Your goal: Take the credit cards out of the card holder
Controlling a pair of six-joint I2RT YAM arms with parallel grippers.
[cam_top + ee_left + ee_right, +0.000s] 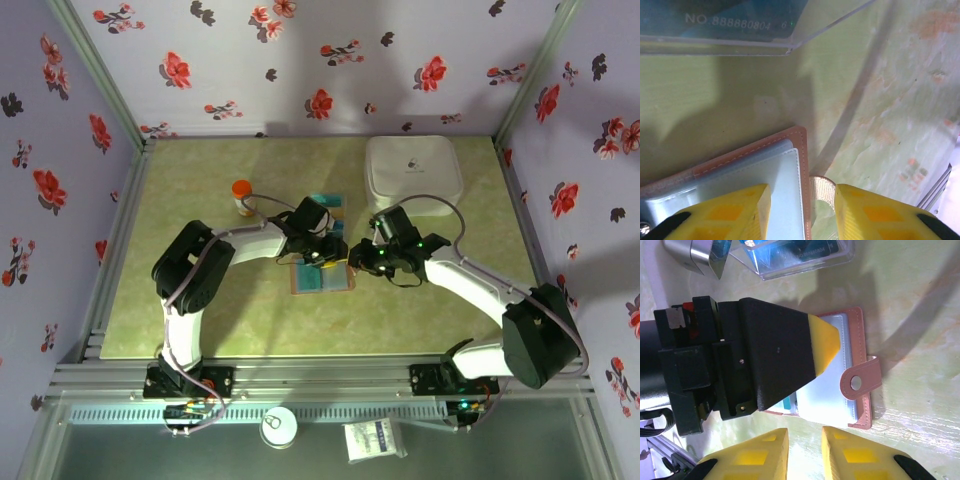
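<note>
The holder (832, 390) lies open mid table (200, 310). We judge it light and floppy with slick sleeves, so it needs pinning while a stiff, thin teal card (789, 402) is pinched by its edge. The left hand (801, 191) is spread, one finger on a sleeve. The right hand (805, 434) hovers beside, slightly apart and empty. A blue card (715, 17) in the clear tray (810, 27) reads "NO.888880804".

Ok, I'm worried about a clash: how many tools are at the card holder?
2. The left tool straddles one edge of the card holder; the right tool sits just off the holder, jaws slightly apart.
</note>
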